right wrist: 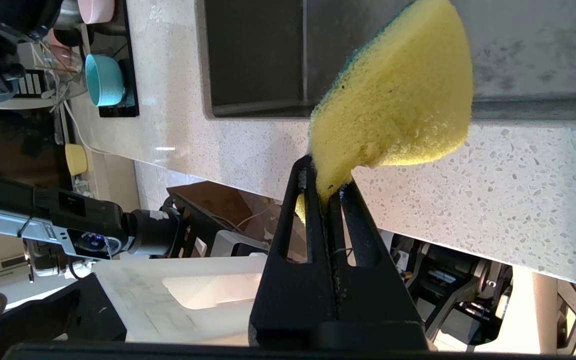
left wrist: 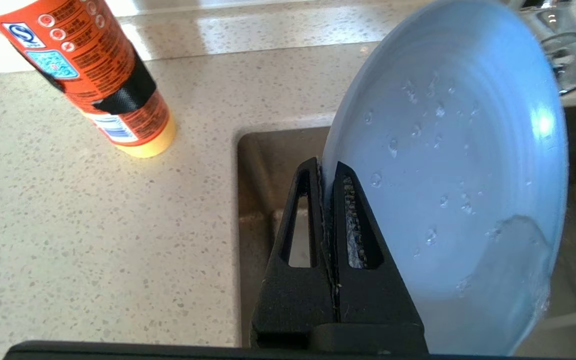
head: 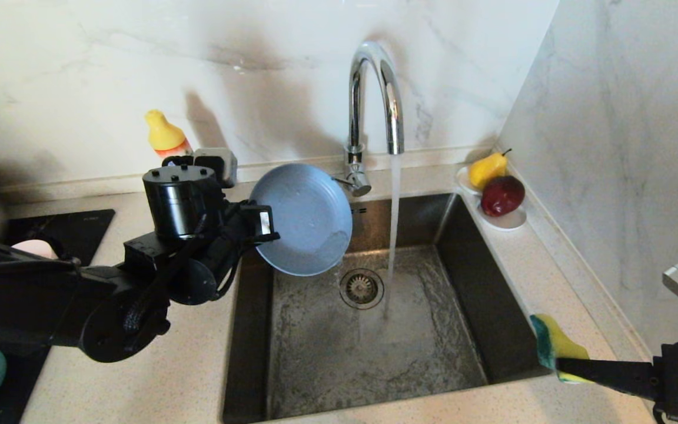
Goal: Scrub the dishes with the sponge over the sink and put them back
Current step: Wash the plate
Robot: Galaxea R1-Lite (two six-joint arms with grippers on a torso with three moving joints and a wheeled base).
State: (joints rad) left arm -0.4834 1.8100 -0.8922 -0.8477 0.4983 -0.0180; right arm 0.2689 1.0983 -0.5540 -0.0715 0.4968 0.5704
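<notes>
Over the sink (head: 495,330): left gripper (head: 268,227) pinching wet plate (head: 303,218), right gripper (head: 565,368) clamping sponge (head: 554,344); next probably needs bringing them together.

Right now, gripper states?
Left gripper: shut on the plate rim, over the sink.
Right gripper: shut on the sponge.

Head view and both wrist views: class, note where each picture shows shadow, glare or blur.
Head view: a dark shadow falls on the marble wall behind the bottle, and the tap shines with bright reflections. Left wrist view: a glare spot sits on the wet plate, and the counter's back edge is bright. Right wrist view: the sponge is sharp, the room below the counter pale and overexposed.
</notes>
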